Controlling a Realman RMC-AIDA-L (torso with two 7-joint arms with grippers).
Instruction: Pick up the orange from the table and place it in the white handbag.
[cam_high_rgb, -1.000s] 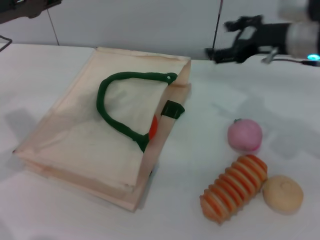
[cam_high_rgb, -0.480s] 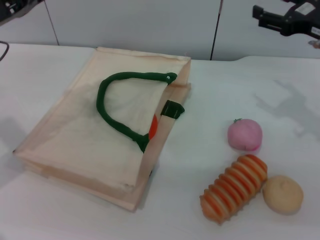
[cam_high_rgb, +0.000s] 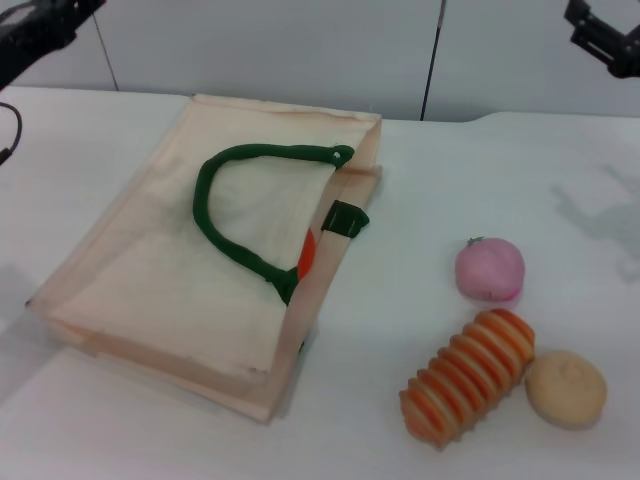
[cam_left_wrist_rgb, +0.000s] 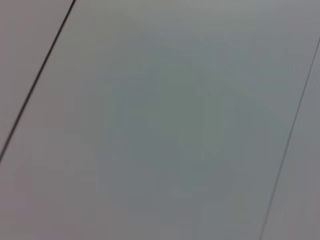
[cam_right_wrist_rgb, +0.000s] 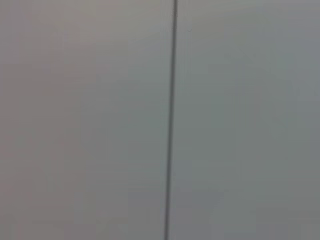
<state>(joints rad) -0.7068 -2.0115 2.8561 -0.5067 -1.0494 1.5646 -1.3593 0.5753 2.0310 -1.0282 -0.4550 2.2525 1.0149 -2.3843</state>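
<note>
The white handbag (cam_high_rgb: 200, 265) lies flat on the white table (cam_high_rgb: 420, 180), left of centre in the head view, its dark green handle (cam_high_rgb: 225, 215) on top. A sliver of the orange (cam_high_rgb: 307, 254) shows inside the bag's open right edge, under the handle. My right gripper (cam_high_rgb: 603, 32) is raised at the top right corner, far from the bag. My left gripper (cam_high_rgb: 40, 22) is raised at the top left corner. Both wrist views show only a plain grey wall.
A pink round fruit (cam_high_rgb: 490, 269), an orange-and-cream striped ridged oblong (cam_high_rgb: 468, 376) and a tan round bun (cam_high_rgb: 566, 388) sit on the table at the right. A wall panel stands behind the table.
My right arm has risen and pulled back from above the table's far right to the top right corner. My left arm has shifted slightly at the top left. The bag and fruits have not moved.
</note>
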